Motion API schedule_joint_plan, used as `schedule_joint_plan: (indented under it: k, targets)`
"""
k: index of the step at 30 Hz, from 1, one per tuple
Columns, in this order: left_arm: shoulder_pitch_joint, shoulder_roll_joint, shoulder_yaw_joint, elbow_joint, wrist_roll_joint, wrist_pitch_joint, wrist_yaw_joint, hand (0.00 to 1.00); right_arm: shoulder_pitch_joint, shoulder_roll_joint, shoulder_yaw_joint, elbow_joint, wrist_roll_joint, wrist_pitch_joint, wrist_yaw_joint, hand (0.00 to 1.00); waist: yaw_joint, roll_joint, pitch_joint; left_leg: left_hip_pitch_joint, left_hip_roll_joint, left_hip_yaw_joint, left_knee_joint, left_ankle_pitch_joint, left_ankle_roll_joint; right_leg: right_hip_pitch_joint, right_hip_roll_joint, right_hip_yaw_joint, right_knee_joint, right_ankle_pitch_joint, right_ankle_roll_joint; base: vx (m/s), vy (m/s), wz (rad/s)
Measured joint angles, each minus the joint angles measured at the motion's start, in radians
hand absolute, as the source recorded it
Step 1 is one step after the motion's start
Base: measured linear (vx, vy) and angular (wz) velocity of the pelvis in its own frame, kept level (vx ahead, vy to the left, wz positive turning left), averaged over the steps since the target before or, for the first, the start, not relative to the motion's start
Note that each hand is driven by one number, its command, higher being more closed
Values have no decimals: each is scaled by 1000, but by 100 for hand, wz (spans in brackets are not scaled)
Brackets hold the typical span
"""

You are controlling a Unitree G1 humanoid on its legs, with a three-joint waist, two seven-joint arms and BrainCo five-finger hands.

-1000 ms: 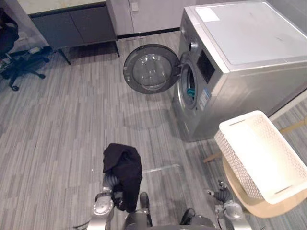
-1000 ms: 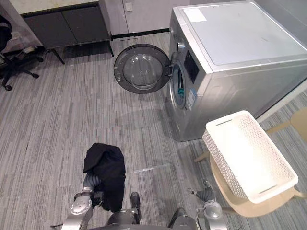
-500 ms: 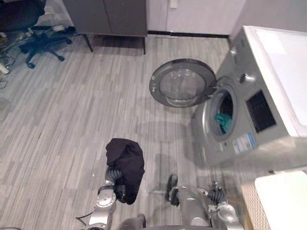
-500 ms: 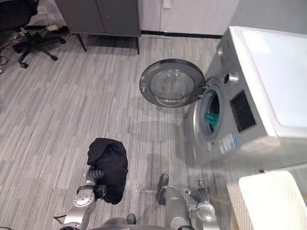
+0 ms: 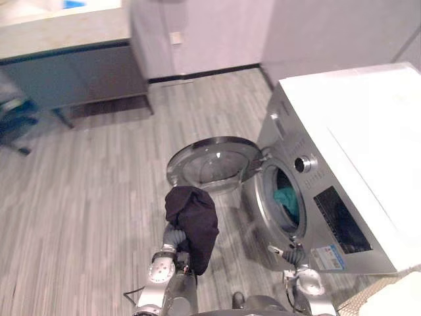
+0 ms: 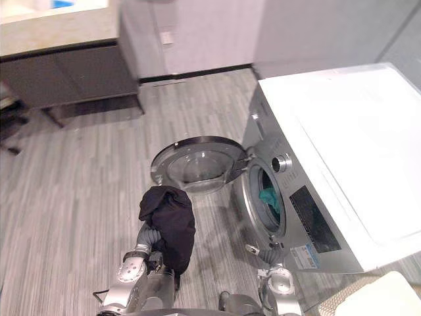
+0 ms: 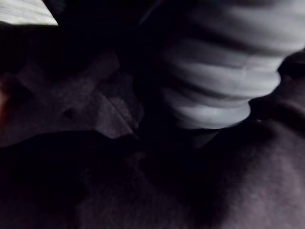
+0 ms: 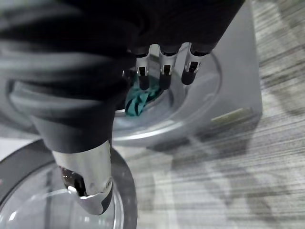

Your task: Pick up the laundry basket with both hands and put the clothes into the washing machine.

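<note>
Black garment [image 5: 192, 224] hangs draped over the left hand [image 7: 214, 76], short of the washing machine [image 5: 329, 224]; whether that hand clamps it cannot be told. The right hand [image 8: 163, 59] is empty, fingers loosely apart, low before the drum, where a teal garment [image 5: 287, 197] already lies. With the door [image 5: 210, 164] open and the white laundry basket [image 6: 378, 296] aside, loading looks partway done. Since a second ago the view has swung toward the machine, the cloth carried as before

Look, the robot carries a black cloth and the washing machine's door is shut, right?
Not quite: the washing machine's door is open, swung out over the floor, as the left eye view shows. The robot does carry a black cloth.
</note>
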Motion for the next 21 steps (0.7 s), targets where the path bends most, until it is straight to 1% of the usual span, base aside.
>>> schedule_joint_plan:
  k: [1,2,3,4,5,6,7,8,9,10,11,12,13,14,15,16,17,18,19,20,21]
  targets:
    - [-10,11,-6,53,5,6,-1,100,-3,15,-22,31,-7,5,-1,0,-6,-20,-12,0,6,44,54,-20,-15,-15,-11,64,54,-58,33,217,307,-125]
    - [-11,19,-6,62,11,11,-1,100,5,23,-22,36,-9,6,0,0,-8,-36,-20,12,3,70,55,-39,-11,-27,-24,85,74,-63,41,282,412,-160]
    - [-3,31,-4,63,19,14,0,100,22,50,-16,38,-14,9,1,0,-9,-60,-33,40,0,166,63,-78,16,-56,-60,115,116,-68,64,208,310,-146]
    - [3,30,-4,63,19,14,1,100,31,57,-13,40,-17,9,2,0,-8,-78,-43,64,6,219,73,-103,33,-67,-78,100,129,-56,86,199,324,-152]
    - [8,31,-4,63,19,14,1,100,33,60,-12,47,-17,9,2,0,-7,-75,-42,77,11,252,72,-115,40,-77,-88,89,140,-48,99,105,316,-169]
    - [15,39,-4,63,19,14,1,100,11,60,-9,82,-17,8,2,0,-6,-72,-40,114,20,346,55,-135,56,-121,-123,30,168,-29,133,71,291,-156]
    - [16,46,-4,64,18,14,1,100,-7,59,-5,108,-17,8,2,0,-6,-80,-45,131,21,391,37,-138,60,-145,-146,-21,180,-21,144,47,298,-194]
    - [15,58,0,64,18,14,1,100,-34,51,11,149,-18,8,2,0,-10,-80,-45,156,28,462,11,-141,66,-175,-186,-152,177,-1,134,8,182,-191]
    - [11,71,16,64,16,14,2,100,-72,44,28,200,-18,8,2,0,-19,-76,-43,190,43,542,-20,-144,69,-182,-232,-378,150,24,95,7,169,-187]
    - [8,74,25,64,16,14,3,100,-89,44,28,217,-18,8,2,0,-22,-77,-43,203,46,576,-33,-144,69,-179,-248,-478,135,33,80,22,136,-179]
    - [0,87,31,64,16,14,8,100,-108,42,28,245,-20,8,1,0,-27,-77,-44,216,52,622,-44,-147,65,-169,-267,-640,107,39,64,48,95,-140]
    - [-20,104,32,81,15,14,15,100,-118,27,28,262,-32,8,0,0,-36,-69,-40,219,56,636,-39,-147,65,-158,-264,-688,72,59,70,71,66,-118]
    - [-36,109,31,93,15,14,15,100,-115,18,26,265,-36,8,0,0,-38,-70,-40,220,59,633,-34,-147,65,-157,-247,-673,63,65,69,90,-8,-81]
    - [-60,113,29,116,16,14,14,100,-109,-2,22,274,-38,9,-1,0,-39,-53,-30,224,69,635,-18,-147,65,-151,-233,-653,40,75,67,99,-69,-59]
    - [-75,109,30,126,16,14,16,100,-100,-20,15,284,-38,10,-1,0,-40,-37,-20,217,90,632,41,-147,65,-134,-218,-632,16,77,71,96,-93,-52]
    - [-75,107,30,128,16,14,16,100,-98,-26,15,292,-38,11,-1,0,-41,-31,-18,208,105,629,84,-147,65,-125,-211,-627,6,77,71,105,-102,-42]
    - [-81,105,32,130,16,14,17,100,-93,-38,15,308,-37,15,-1,0,-41,-12,-7,180,150,598,206,-144,69,-89,-185,-614,-19,78,69,145,-80,-44]
    - [-73,103,28,133,15,15,16,100,-80,-48,15,313,-31,20,-4,0,-34,9,5,149,188,531,348,-116,111,-38,-154,-594,-49,80,65,146,-61,-50]
    - [-68,103,25,134,15,15,16,100,-77,-50,14,314,-30,21,-4,0,-29,9,7,130,192,500,405,-91,135,-22,-147,-578,-62,81,62,125,-13,-64]
    - [-61,104,22,137,15,18,17,100,-81,-50,9,320,-28,22,-8,0,-22,-4,14,80,182,430,485,-58,138,0,-150,-554,-73,83,59,111,5,-70]
    - [-58,100,10,138,15,19,16,100,-96,-44,6,322,-25,22,-22,0,-12,-10,16,55,142,357,453,-119,89,1,-159,-521,-72,87,53,148,42,-88]
